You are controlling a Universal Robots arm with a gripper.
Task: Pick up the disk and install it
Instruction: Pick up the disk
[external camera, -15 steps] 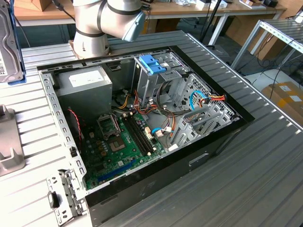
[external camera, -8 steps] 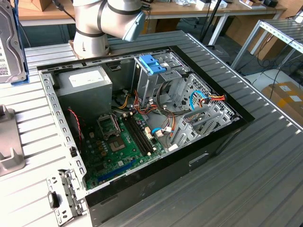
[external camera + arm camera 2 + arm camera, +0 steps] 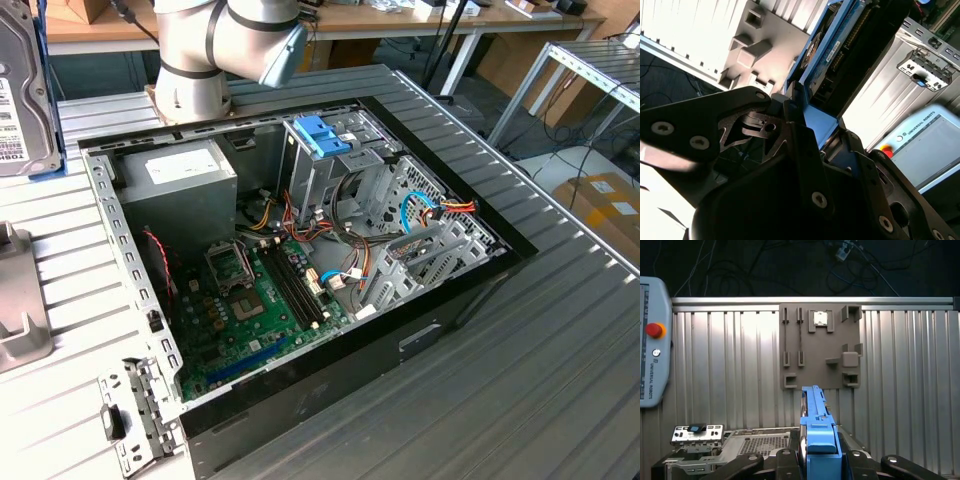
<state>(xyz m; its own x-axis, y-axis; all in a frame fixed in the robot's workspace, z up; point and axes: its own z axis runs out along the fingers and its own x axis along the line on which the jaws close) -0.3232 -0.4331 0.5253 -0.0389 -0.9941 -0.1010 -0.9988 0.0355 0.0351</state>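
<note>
The disk [image 3: 14, 95] is a silver-grey hard drive with a pale label and a blue bracket. It is held up at the exterior view's far left, above the ribbed table. In the first wrist view the disk [image 3: 817, 432] is seen edge-on, blue bracket toward the camera, standing between the black fingers [image 3: 783, 462] of my gripper [image 3: 819, 462]. In the second wrist view the disk [image 3: 832, 47] reaches out from my gripper [image 3: 815, 125], whose jaws are shut on its blue-edged end.
The open computer case [image 3: 505, 245] lies on the table, with a motherboard [image 3: 245, 305], a grey power-supply box [image 3: 175, 180] and a drive cage with a blue latch [image 3: 322, 135]. A grey fixture plate [image 3: 820, 347], a teach pendant [image 3: 652, 355] and a loose metal bracket [image 3: 135, 415] lie nearby.
</note>
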